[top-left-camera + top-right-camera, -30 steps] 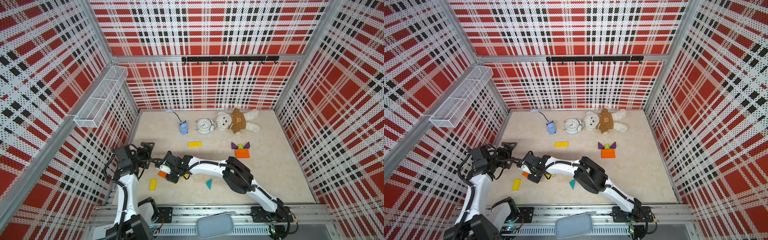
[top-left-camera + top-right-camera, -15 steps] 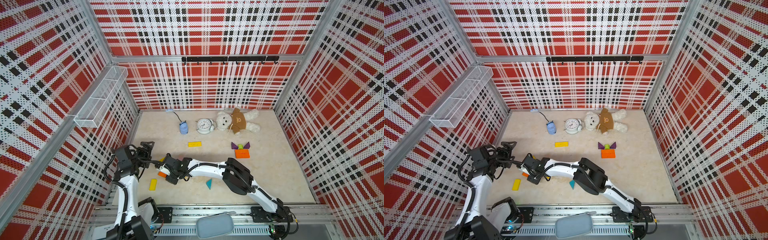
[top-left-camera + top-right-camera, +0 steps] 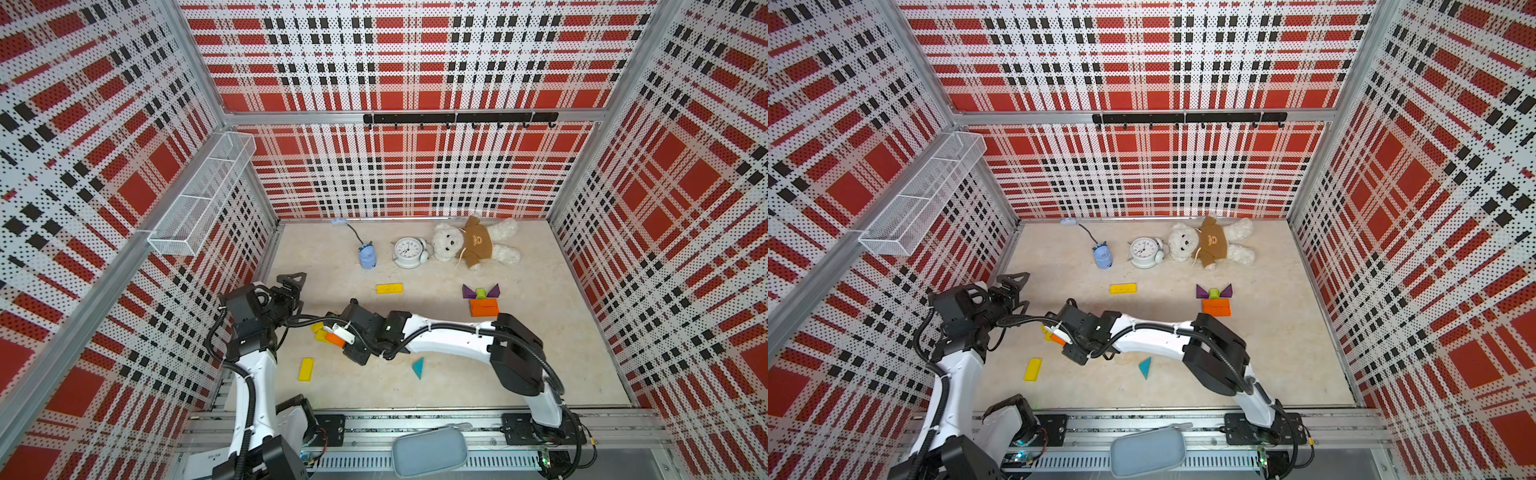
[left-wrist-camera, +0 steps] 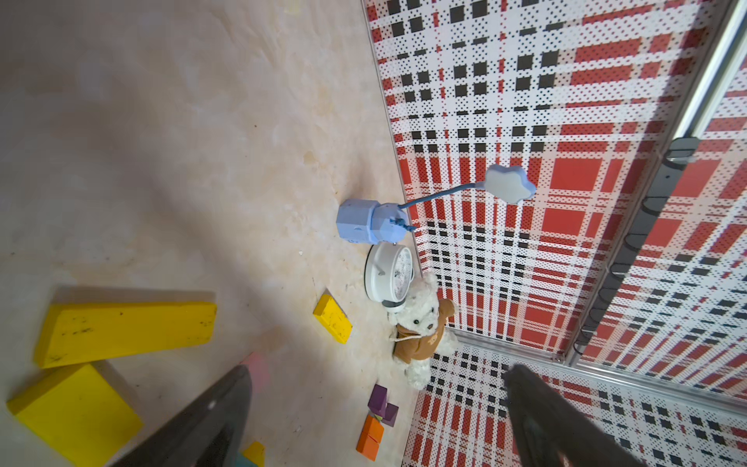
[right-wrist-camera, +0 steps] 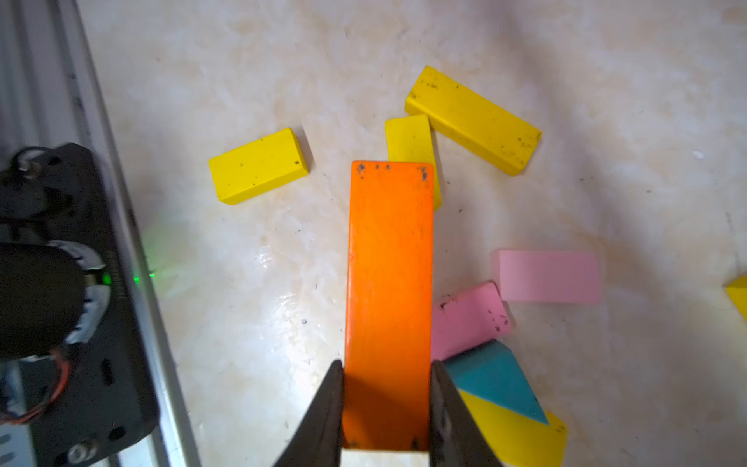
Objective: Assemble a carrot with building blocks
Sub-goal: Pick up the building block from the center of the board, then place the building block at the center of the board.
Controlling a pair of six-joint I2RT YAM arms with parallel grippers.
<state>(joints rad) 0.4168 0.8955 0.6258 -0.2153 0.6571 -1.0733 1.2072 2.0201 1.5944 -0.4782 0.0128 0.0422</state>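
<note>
Within right hand (image 5: 387, 366), long scuffed orange bar (image 5: 390, 263)

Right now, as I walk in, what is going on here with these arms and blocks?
The right gripper is shut on one end of an orange bar, among loose yellow blocks, pink blocks and a teal triangle. The left gripper hangs open close by, holding nothing. Farther right on the table, a second orange block with a green stub and two purple triangles at its far edge looks like the carrot's beginning. The clock and teddy bear are at the back.
</note>
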